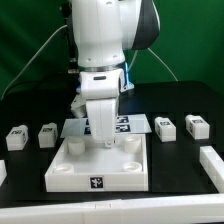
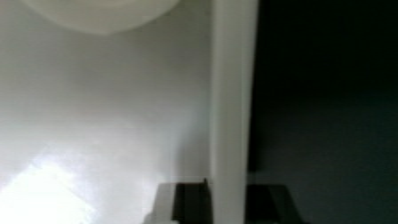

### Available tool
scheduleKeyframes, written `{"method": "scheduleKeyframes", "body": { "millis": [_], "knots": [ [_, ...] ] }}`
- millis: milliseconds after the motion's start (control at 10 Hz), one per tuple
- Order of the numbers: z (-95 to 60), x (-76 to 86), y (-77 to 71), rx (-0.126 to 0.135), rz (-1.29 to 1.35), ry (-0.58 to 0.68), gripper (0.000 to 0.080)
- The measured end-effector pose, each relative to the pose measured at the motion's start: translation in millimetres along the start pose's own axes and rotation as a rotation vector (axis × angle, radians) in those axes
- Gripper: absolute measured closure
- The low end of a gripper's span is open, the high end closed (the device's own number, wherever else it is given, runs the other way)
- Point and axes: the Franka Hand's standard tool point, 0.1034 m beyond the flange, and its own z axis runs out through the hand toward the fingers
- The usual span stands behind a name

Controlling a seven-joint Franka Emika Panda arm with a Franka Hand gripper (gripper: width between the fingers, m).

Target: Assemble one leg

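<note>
The end effector [image 1: 100, 140] is down on the far part of the white tabletop [image 1: 100, 178]; in the wrist view two dark fingertips [image 2: 187, 200] seem to stand on either side of the tabletop's upright wall, but I cannot tell whether they pinch it or merely straddle it; no leg is between them. Four legs lie loose on the dark desk [image 1: 30, 190], all apart from the end effector: one [image 1: 47, 133] near it toward the exterior view's left, another [image 1: 15, 137] farther out on that side; one [image 1: 165, 126] near it toward the exterior view's right, and the last [image 1: 196, 126] beyond that; the marker board [image 1: 140, 124] lies just behind the end effector. Each leg looks like a small block of hard white plastic, so it is probably light and stiff, not fragile; its smooth faces may be slippery, and so light a piece could skid or tip if nudged from one side. The sensible hold is likely across two opposite flat faces, about mid-height, with the fingers coming squarely down; that should keep it from twisting when set into a corner hole of the tabletop.
</note>
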Motion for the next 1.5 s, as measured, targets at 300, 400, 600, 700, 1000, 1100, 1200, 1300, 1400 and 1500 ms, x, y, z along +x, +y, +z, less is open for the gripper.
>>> {"method": "scheduleKeyframes", "body": {
  "millis": [300,400,600,700,1000,1100,1200,1300,1400,1500],
  "knots": [
    [-2.9,21.6,42.1,-0.009,-0.031,0.015,0.0739],
    [-3.5,32.9,57.0,-0.024,-0.044,0.026,0.0739],
    [0.9,60.0,60.3,0.016,-0.069,0.031,0.0739],
    [2.0,76.3,59.2,0.028,-0.071,0.028,0.0739],
    [2.8,90.9,58.4,0.046,-0.062,0.013,0.0739],
    [2.8,90.6,58.4,0.053,-0.066,0.01,0.0739],
    [2.7,90.4,58.4,0.053,-0.066,0.01,0.0739],
    [2.8,90.3,58.2,0.053,-0.066,0.01,0.0739],
    [3.3,89.8,57.9,0.054,-0.064,0.01,0.0655],
    [3.4,89.5,58.0,0.054,-0.064,0.01,0.0655]
  ]
}}
